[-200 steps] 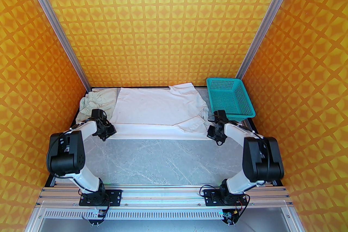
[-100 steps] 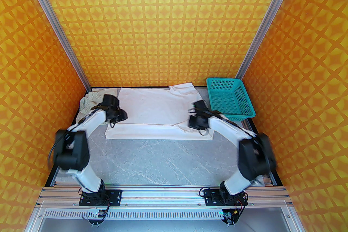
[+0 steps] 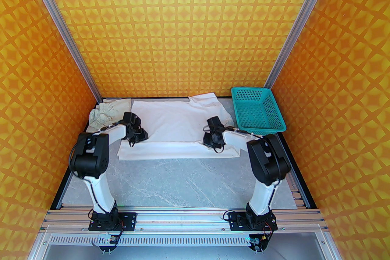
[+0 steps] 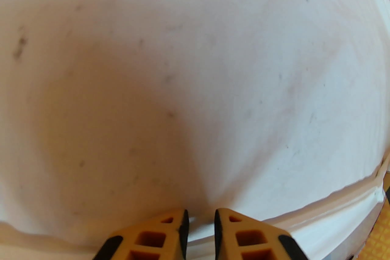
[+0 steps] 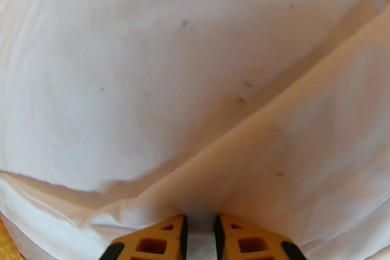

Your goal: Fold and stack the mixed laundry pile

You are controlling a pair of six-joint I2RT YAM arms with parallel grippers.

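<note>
Currently my left pincer (image 4: pixel 201 216) and right pincer (image 5: pixel 200 220) each pinch the white shirt (image 3: pixel 173 123): soft, light, limp, so I judge hem corners the best hold.

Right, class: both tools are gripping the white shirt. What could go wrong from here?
1. The left tool and right tool each pinch little of the white shirt; it may slip free and the fold collapse.
2. The beige-cream piece lies beside the shirt's left edge; it might get dragged along.
</note>
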